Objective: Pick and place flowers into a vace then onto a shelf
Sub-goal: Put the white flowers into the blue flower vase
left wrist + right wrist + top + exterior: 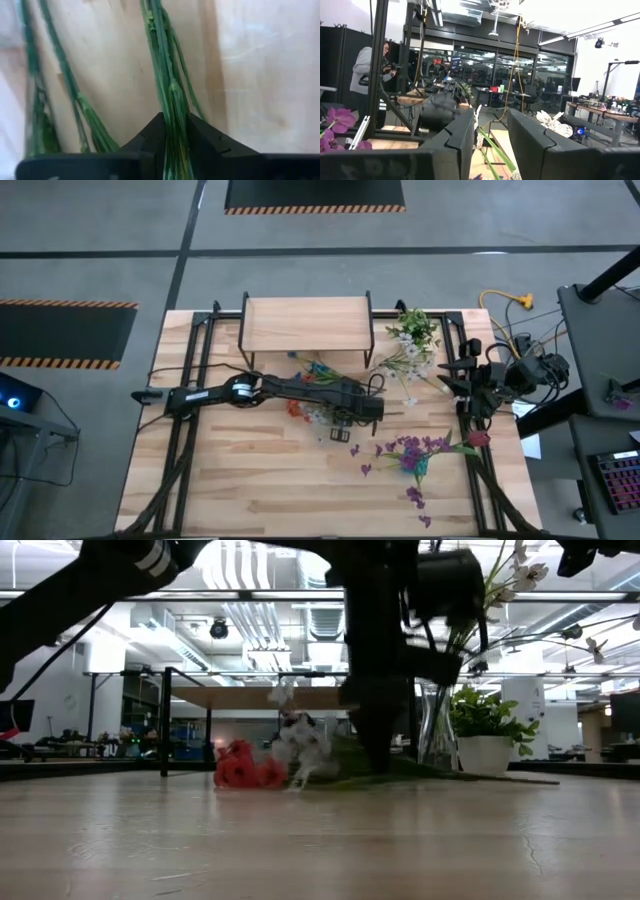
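The left gripper (175, 150) is down on the light wooden tabletop (250, 480), fingers clamped on a bundle of thin green flower stems (167, 85) before the low wooden shelf (308, 323). The right gripper (490, 137) waits at the table's right edge, fingers apart.

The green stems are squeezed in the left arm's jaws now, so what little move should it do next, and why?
Probably lift a little. The left gripper has its jaws closed around a bunch of green stems lying flat on the table, so they must rise clear before going toward the glass vase.
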Controlling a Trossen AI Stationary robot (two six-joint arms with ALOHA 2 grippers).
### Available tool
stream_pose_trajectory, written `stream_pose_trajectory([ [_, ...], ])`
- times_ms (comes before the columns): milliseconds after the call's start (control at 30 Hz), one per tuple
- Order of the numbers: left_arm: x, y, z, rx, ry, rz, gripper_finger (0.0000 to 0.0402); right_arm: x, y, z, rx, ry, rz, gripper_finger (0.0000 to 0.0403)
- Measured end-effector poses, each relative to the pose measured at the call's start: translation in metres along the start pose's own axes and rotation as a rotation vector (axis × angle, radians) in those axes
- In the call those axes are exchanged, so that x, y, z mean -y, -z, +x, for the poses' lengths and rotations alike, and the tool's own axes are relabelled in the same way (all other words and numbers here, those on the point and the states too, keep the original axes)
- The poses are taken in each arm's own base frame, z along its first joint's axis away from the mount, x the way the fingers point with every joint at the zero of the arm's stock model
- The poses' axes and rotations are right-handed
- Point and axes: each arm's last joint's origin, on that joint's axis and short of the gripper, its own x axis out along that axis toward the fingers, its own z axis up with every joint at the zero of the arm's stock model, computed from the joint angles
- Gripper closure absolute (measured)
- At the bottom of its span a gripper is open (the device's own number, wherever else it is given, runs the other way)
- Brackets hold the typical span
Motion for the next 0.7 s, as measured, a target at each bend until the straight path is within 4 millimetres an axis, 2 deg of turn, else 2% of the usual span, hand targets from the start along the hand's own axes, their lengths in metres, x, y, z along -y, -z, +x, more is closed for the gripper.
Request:
stream_pose_trajectory([
  [267,-0.002,0.005,-0.032,0.032,-0.004,0.001,0.0395,0.0,-0.001,0.0,0.007,0.002,0.004,0.0294],
  [567,-0.005,0.023,-0.064,-0.052,-0.076,-0.006,0.0399,0.0,-0.001,0.0,0.012,0.003,0.026,0.0294],
  [700,-0.008,0.031,-0.085,-0.044,-0.081,-0.011,0.0399,0.001,-0.003,0.0,0.031,0.007,0.037,0.0294],
])
